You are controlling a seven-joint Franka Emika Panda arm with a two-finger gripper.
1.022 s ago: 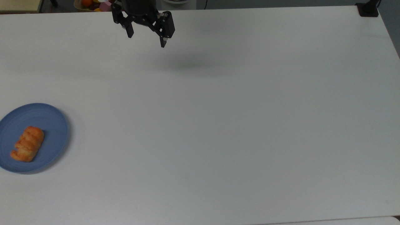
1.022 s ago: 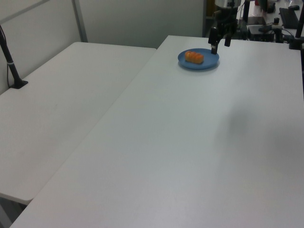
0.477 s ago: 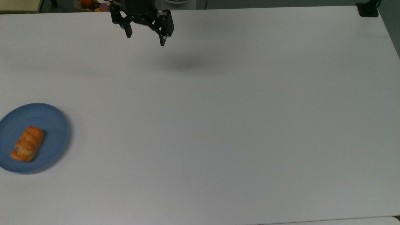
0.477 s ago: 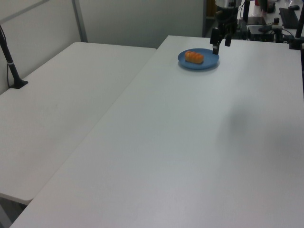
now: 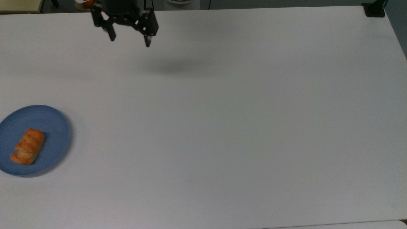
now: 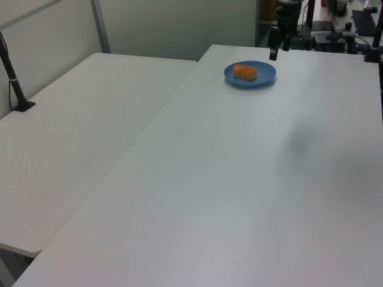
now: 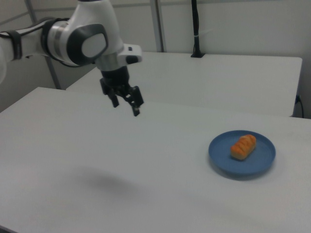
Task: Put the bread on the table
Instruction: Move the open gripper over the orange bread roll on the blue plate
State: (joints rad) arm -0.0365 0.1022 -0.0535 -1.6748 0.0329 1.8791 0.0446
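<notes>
The bread, a small golden-orange roll, lies on a round blue plate at the top view's left edge. The white table spreads under everything. My gripper hangs open and empty high above the table near its far edge in the top view, well away from the plate. Its fingers point down.
A second white table adjoins this one. A black post base sits at the top view's upper right corner. Fruit and clutter lie beyond the far edge.
The gripper has shifted toward the top view's left, still open and empty. The bread and plate have not moved.
</notes>
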